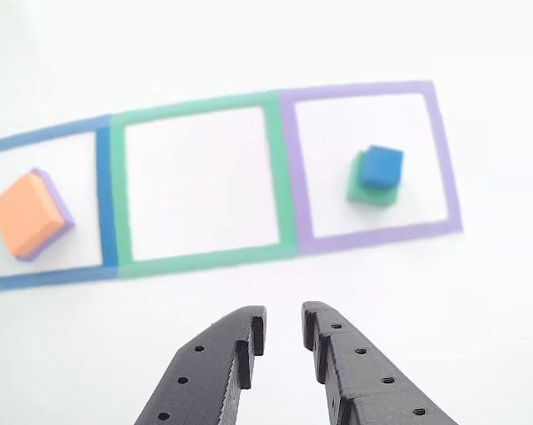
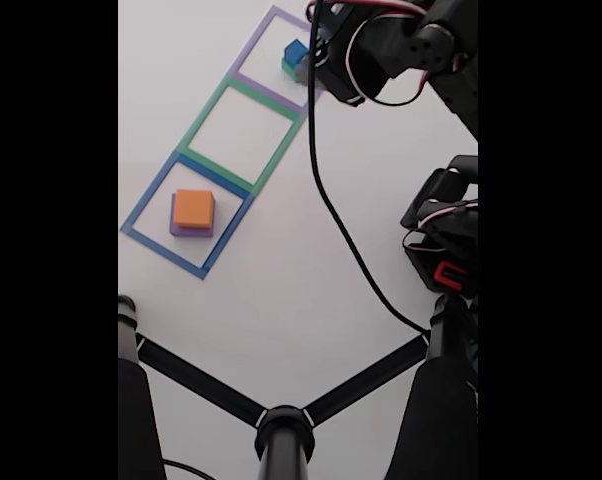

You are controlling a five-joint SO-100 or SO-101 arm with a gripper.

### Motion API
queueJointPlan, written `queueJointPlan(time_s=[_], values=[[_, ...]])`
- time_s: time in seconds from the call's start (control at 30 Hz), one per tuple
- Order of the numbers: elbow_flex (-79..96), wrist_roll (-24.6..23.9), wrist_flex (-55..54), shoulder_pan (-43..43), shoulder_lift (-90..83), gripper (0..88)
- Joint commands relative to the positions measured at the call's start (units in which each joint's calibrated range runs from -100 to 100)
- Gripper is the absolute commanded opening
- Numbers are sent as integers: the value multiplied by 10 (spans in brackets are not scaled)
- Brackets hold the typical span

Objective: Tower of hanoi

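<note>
1. So it's mid-puzzle: the four blocks sit as two separate stacks, nothing in the middle.
2. In the other view, the orange block [image 1: 23,215] sits on the purple block [image 1: 61,205] inside the blue tape square [image 1: 104,202] on the left.
3. The blue cube [image 1: 382,166] sits on the green block [image 1: 365,190] inside the purple tape square [image 1: 299,168] on the right; the green tape square [image 1: 284,177] between them holds no block.
4. The gripper [image 1: 284,329] hovers on the near side of the squares, holding nothing, jaws only narrowly apart.
5. My guess: the two small ones are parked and the two big ones are not yet split up, so most of the moves are left.
6. The fixed view shows the same row running diagonally, with the arm [image 2: 401,50] at the far end near the blue cube.
</note>
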Motion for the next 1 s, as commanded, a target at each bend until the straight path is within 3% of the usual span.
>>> queueJointPlan(time_s=[0.0, 0.23, 0.47, 0.7, 0.97], values=[[-82, 0, 45, 42, 0, 0], [-131, 0, 86, 97, 4, 0], [-57, 0, 57, 136, -7, 30], [218, 0, -179, 166, -89, 144], [489, 0, -456, 183, -124, 208]])
